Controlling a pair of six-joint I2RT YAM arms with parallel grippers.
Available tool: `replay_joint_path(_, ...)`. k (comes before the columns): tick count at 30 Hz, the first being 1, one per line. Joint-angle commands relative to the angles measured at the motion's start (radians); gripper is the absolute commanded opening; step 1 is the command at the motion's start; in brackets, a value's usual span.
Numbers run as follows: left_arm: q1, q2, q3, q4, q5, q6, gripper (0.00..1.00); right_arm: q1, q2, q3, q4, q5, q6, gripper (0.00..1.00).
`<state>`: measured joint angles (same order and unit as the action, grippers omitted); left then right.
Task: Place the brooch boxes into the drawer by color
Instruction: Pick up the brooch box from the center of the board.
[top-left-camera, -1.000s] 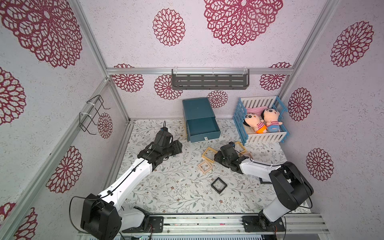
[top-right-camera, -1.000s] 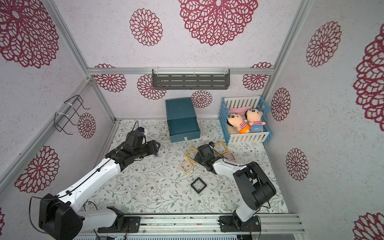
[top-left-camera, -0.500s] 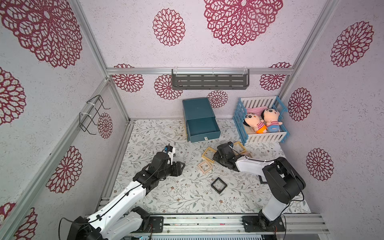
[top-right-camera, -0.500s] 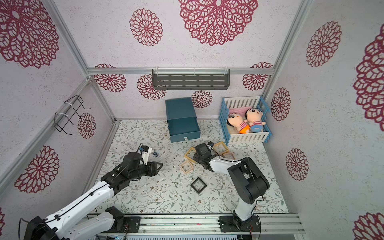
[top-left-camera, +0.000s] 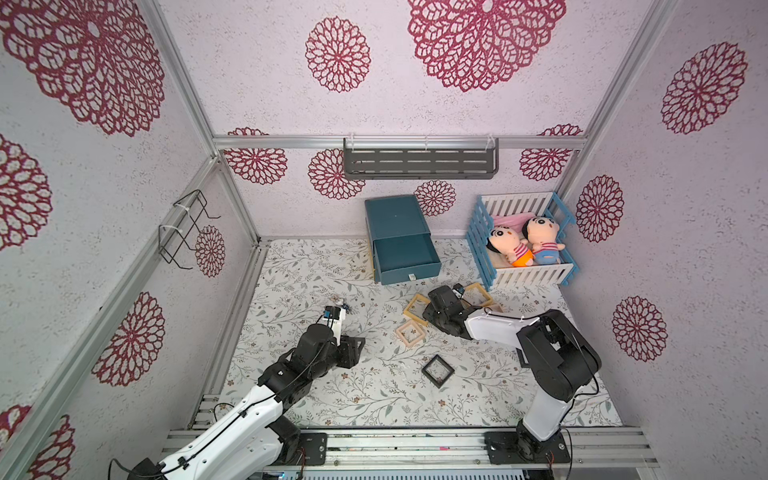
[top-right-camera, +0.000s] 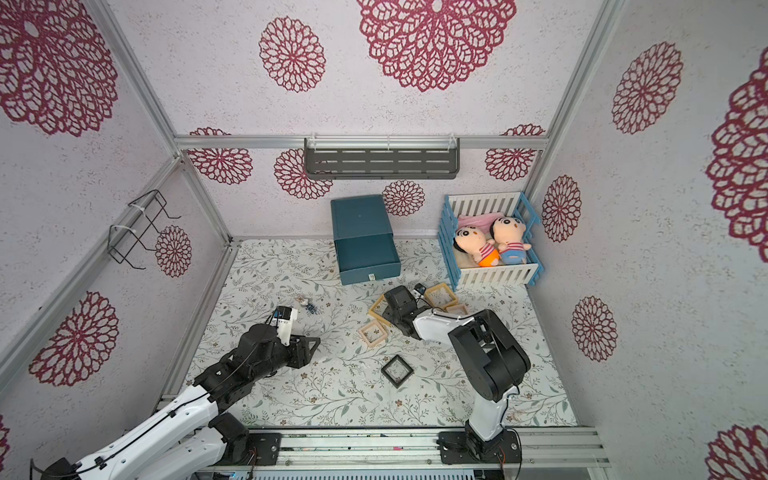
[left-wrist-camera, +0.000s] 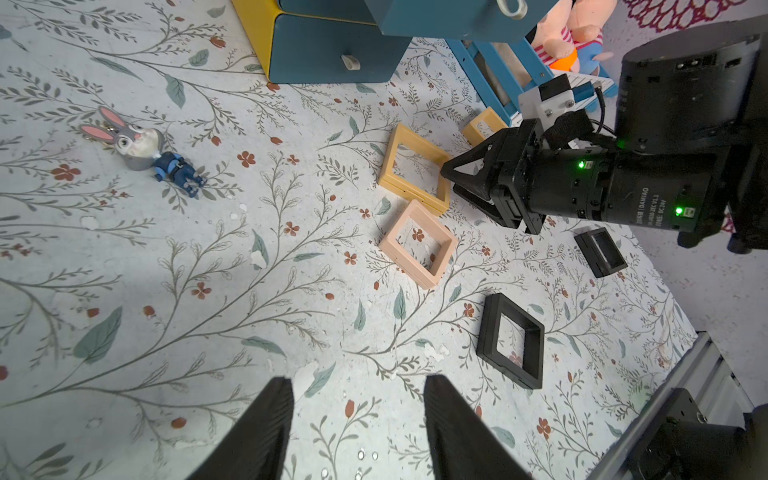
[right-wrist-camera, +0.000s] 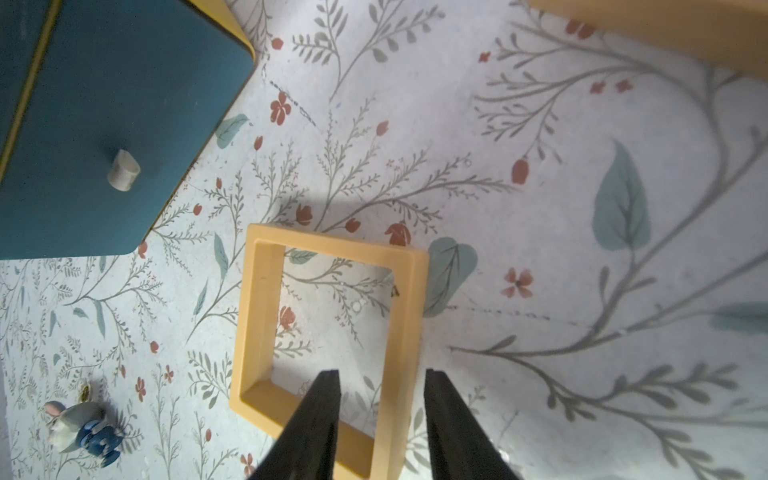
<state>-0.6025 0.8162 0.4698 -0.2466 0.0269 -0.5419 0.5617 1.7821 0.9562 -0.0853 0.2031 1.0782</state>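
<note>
You have no box in the drawer (top-left-camera: 405, 253) yet: its top tray is pulled out & looks empty in both top views, the ones under it look shut. All 6 brooch boxes lie on the bench (top-left-camera: 332, 270). Right gripper (right-wrist-camera: 382, 386) is low at one yellow box (right-wrist-camera: 332, 245), jaws apart w/ one frame rail between them, not clamped as far as I see. Second yellow box (top-left-camera: 478, 293) sits near the crib (top-left-camera: 528, 274); pink box (top-left-camera: 410, 332) & black box (top-left-camera: 437, 371) lie apart in the open. Left gripper (left-wrist-camera: 357, 382) hovers over bare bench, jaws apart, nothing in them. I judge all 6 placements are left for you, plus 2 drawers to open.
</note>
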Motion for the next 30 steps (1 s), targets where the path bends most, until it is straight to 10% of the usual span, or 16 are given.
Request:
replay_joint_path(1,-0.012,-0.015,0.005,0.016,-0.026,-0.003,0.57,0.007,0.014,0.035,-0.04,0.047,0.023,0.38)
replay_joint_path(30,-0.013,-0.008,0.047,0.002,-0.028,-0.01,0.58,0.04,0.04,0.111,-0.232,0.172,-0.006,0.13)
